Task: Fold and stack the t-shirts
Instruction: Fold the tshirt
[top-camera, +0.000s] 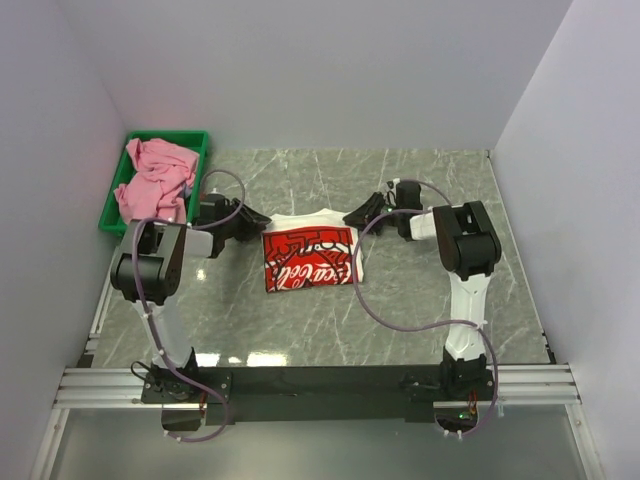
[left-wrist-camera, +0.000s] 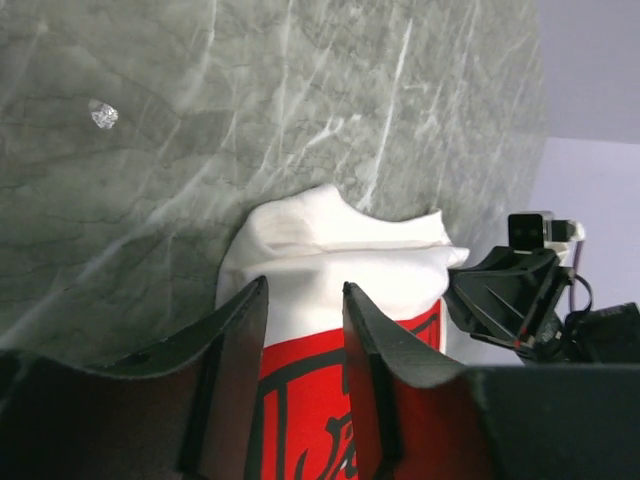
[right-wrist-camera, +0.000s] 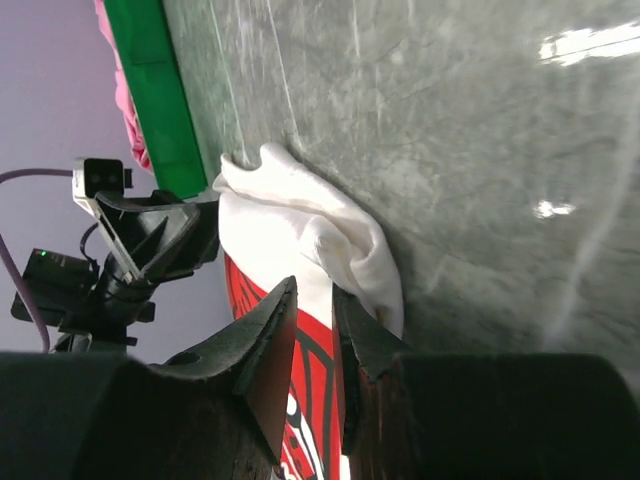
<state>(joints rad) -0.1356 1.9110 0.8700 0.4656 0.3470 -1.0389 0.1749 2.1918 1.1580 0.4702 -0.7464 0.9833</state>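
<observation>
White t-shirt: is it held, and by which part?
Cannot be told. Left end effector and right end effector sit at the far edge of the white t-shirt.

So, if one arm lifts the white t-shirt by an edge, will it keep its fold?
Probably not: the white t-shirt looks soft, its far edge rumpled, so it would likely droop and unfold. Pushed across the smooth table, it may bunch.

White t-shirt (left-wrist-camera: 340, 250) partly behind jaws

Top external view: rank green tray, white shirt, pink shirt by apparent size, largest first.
1. green tray
2-3. white shirt and pink shirt look about alike; the pink one is bunched in the tray, so no firm order.
</observation>
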